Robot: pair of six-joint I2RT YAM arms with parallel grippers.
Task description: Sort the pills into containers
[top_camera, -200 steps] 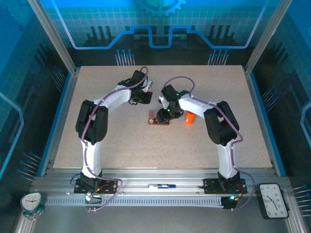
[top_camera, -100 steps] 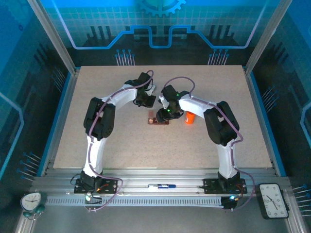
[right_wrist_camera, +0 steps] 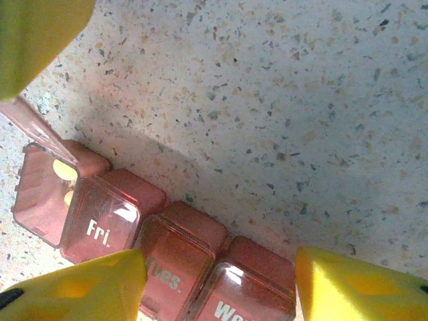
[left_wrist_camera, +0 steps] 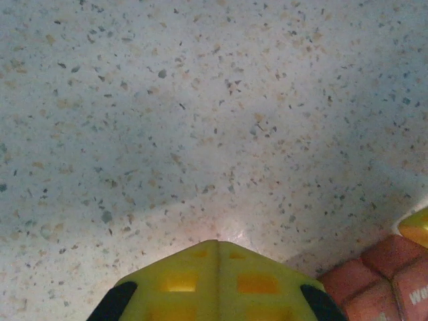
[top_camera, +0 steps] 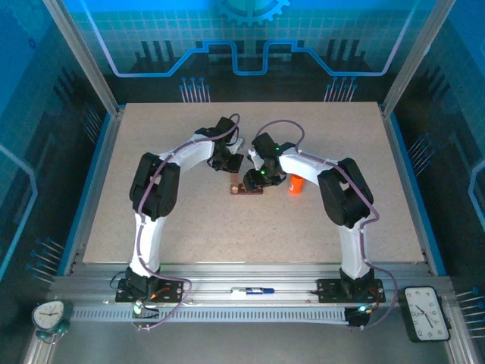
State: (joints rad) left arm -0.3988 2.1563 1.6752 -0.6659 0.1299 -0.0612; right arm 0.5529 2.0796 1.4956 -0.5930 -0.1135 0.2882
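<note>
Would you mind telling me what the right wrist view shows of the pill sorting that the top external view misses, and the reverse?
Right wrist view: the lid lettering, such as "Fri.", and the end compartment standing open with pale pills inside, framed by the right gripper's yellow fingers.

Top external view: the orange bottle just right of the containers, and how the left arm and right arm bend in toward the middle.

Both: the red-brown containers on the speckled table.

Overhead wide, wrist cameras close, sharing containers (right_wrist_camera: 100, 221)
</note>
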